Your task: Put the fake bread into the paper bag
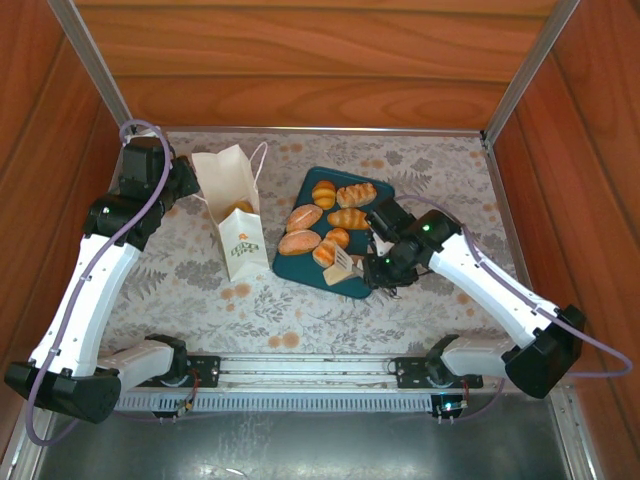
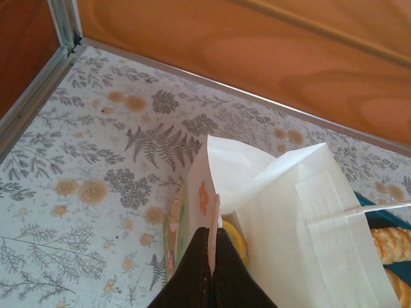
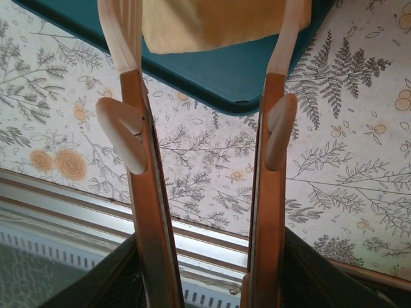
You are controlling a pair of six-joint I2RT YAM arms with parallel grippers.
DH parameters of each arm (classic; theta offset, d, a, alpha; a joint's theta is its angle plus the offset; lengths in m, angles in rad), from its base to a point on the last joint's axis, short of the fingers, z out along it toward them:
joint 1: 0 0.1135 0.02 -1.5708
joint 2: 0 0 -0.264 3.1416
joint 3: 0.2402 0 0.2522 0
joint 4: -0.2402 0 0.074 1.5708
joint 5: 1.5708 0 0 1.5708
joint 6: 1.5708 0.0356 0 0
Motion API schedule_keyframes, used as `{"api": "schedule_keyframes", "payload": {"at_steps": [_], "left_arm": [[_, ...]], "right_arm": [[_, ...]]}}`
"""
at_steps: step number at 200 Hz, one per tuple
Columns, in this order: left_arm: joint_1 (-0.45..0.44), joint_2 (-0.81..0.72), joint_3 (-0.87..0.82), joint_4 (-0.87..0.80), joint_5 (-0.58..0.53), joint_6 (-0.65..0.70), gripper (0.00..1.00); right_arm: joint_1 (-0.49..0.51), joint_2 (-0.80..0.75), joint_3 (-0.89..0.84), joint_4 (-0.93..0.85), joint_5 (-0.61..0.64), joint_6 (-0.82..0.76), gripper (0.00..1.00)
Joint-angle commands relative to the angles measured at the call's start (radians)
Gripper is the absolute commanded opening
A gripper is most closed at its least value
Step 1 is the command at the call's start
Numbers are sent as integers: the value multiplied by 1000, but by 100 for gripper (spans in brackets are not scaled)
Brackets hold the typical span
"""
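— Looking at the right gripper first: how wide is it?
— Its fingers stand wide apart. The pale wedge lies below them and touches neither, at the near edge of the teal tray.
— And the left gripper?
— It is closed flat on the handle of the paper bag. The left wrist view makes this pinch plain; from above, the bag stands upright, left of the tray.
— How many breads?
— From above I count seven golden rolls on the tray, one wedge, and one yellow piece inside the bag. One bag, one tray.
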Motion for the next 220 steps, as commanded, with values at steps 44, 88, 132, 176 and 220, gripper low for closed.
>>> {"api": "schedule_keyframes", "payload": {"at_steps": [44, 88, 132, 176, 220], "left_arm": [[3, -2, 2, 17, -1, 4, 0], [4, -1, 2, 17, 1, 2, 0], [3, -3, 3, 17, 3, 1, 0], [3, -4, 2, 16, 5, -1, 0], [4, -7, 4, 17, 7, -4, 0]], "right_arm": [[9, -4, -41, 10, -2, -32, 42], [9, -32, -40, -1, 19, -17, 25], [9, -64, -8, -30, 37, -8, 13], [9, -75, 7, -53, 58, -11, 3], [7, -84, 29, -59, 66, -6, 0]]}}
